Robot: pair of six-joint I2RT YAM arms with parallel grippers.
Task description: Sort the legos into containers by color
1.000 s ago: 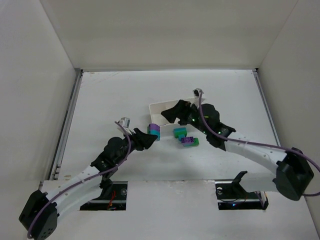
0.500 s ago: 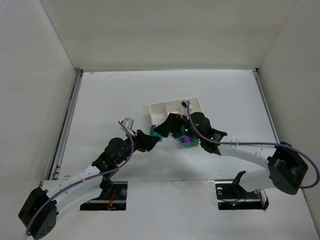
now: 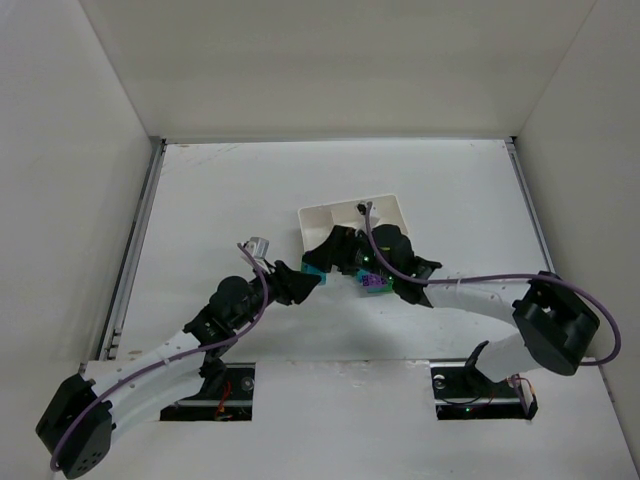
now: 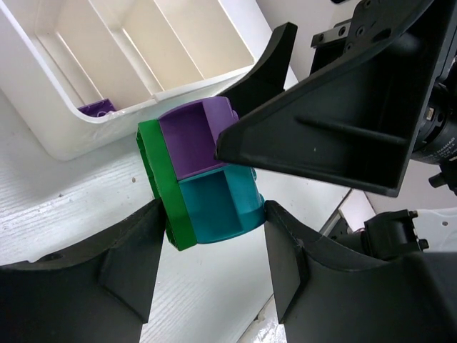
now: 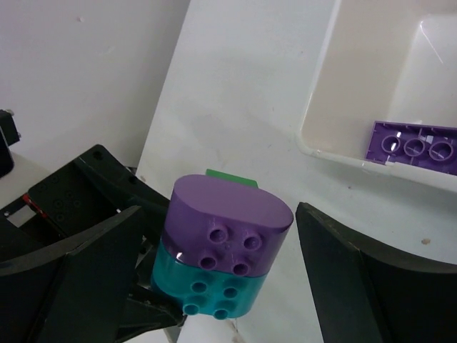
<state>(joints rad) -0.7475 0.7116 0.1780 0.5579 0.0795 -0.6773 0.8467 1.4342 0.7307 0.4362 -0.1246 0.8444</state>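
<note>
My left gripper [image 4: 212, 212] [image 3: 303, 277] is shut on a stack of legos [image 4: 203, 182]: a green plate, a purple brick and a teal brick joined together. It holds the stack just in front of the white tray [image 4: 86, 136] [image 3: 385, 207]. My right gripper [image 5: 221, 214] [image 3: 334, 256] stands open around the same stack [image 5: 225, 254], one finger [image 4: 314, 136] beside the purple brick, with gaps on both sides. A flat purple lego [image 5: 414, 146] lies in the tray's near compartment. Another clump of purple, green and teal legos [image 3: 373, 284] sits on the table under the right arm.
White walls [image 3: 70, 150] enclose the table on three sides. The tray's other compartments [image 4: 178, 36] hold nothing that shows. The two arms meet closely at the tray's front left corner.
My right gripper has swung left from over the tray to straddle the stack held by my left gripper. The left gripper has barely shifted and keeps its hold.
</note>
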